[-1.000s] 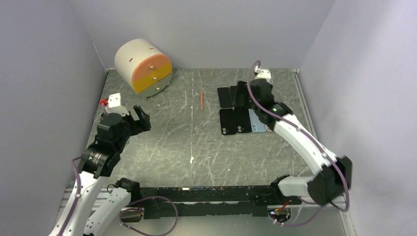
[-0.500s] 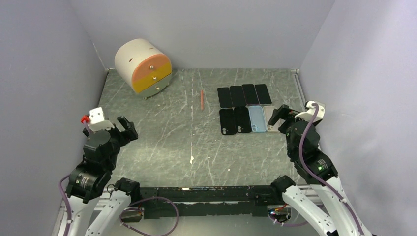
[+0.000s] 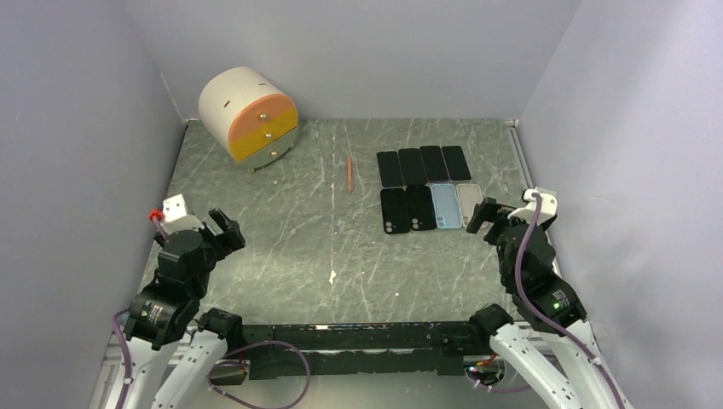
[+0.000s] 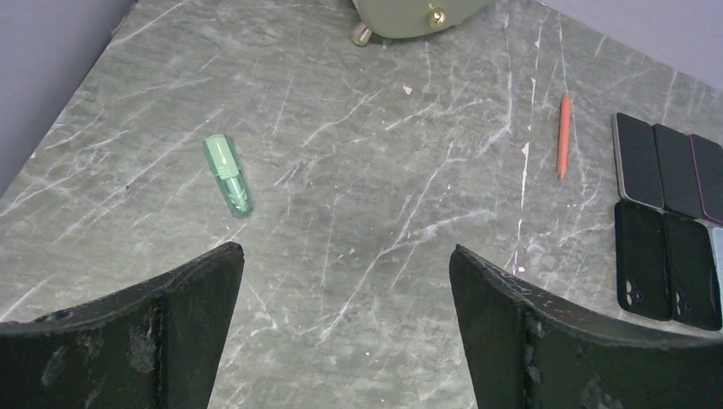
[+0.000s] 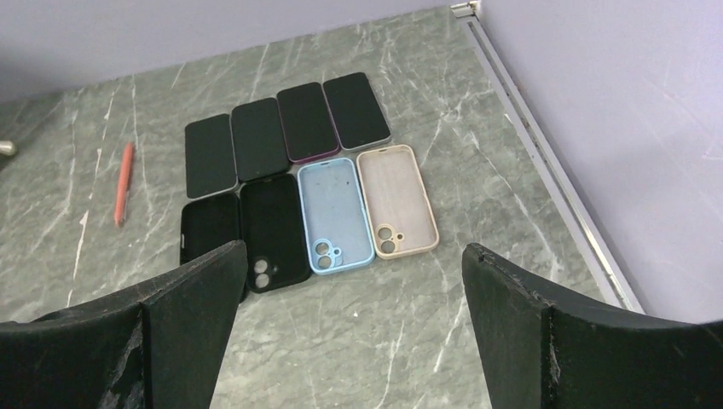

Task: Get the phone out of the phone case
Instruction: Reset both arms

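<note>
Left tool (image 3: 223,226) and right tool (image 3: 488,220) both spread wide, pinching nothing, above veined grey stone bench (image 3: 281,221). Four glossy dark phones (image 5: 307,121) flat in far row at right. Just nearer, four round-cornered cases (image 5: 334,213): black, black, blue, beige. Long axes near-to-far, camera cutouts at near ends.

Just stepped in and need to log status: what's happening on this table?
Nothing is being handled. The left gripper and right gripper hang open and empty near the front of the table. Four phones lie in a row, with four empty cases lined up just nearer the arms; the phones appear to be out.
</note>
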Robot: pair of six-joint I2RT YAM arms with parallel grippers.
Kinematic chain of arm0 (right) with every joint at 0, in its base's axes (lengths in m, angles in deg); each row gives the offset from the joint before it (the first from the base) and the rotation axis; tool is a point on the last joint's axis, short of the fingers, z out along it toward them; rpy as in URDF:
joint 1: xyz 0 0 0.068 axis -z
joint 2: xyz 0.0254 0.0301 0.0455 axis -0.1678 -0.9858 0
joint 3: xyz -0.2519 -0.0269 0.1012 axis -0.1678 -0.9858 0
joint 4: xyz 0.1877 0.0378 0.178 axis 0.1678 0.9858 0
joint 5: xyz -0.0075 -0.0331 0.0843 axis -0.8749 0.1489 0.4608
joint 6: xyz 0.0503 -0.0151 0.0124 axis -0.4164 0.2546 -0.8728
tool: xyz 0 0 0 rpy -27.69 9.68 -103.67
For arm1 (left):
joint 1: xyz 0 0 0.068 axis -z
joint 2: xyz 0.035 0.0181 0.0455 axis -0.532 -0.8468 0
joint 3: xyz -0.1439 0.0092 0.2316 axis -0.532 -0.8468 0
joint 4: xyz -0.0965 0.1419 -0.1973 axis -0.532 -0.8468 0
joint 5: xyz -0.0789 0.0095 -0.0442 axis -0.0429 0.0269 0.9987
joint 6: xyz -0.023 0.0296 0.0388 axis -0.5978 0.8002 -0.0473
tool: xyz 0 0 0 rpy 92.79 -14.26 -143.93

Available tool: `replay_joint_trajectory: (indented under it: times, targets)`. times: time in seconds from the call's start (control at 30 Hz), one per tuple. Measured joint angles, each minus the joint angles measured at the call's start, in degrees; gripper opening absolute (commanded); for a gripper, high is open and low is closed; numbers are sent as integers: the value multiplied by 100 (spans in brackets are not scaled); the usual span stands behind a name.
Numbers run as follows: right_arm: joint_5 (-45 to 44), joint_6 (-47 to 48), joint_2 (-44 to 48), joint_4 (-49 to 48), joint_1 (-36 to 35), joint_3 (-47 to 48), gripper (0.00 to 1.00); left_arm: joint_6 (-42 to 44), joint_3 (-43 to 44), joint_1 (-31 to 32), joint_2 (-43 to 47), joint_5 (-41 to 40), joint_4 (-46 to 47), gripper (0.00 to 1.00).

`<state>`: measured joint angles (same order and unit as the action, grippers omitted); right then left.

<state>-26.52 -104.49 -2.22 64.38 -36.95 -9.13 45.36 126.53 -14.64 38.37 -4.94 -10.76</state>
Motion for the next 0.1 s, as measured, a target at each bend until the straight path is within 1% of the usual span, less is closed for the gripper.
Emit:
replay_joint_trajectory:
  times: [0.1]
  targets:
    - [92,157,83,-55,0,-90,99,-28,-35,9,138,-17,0,95]
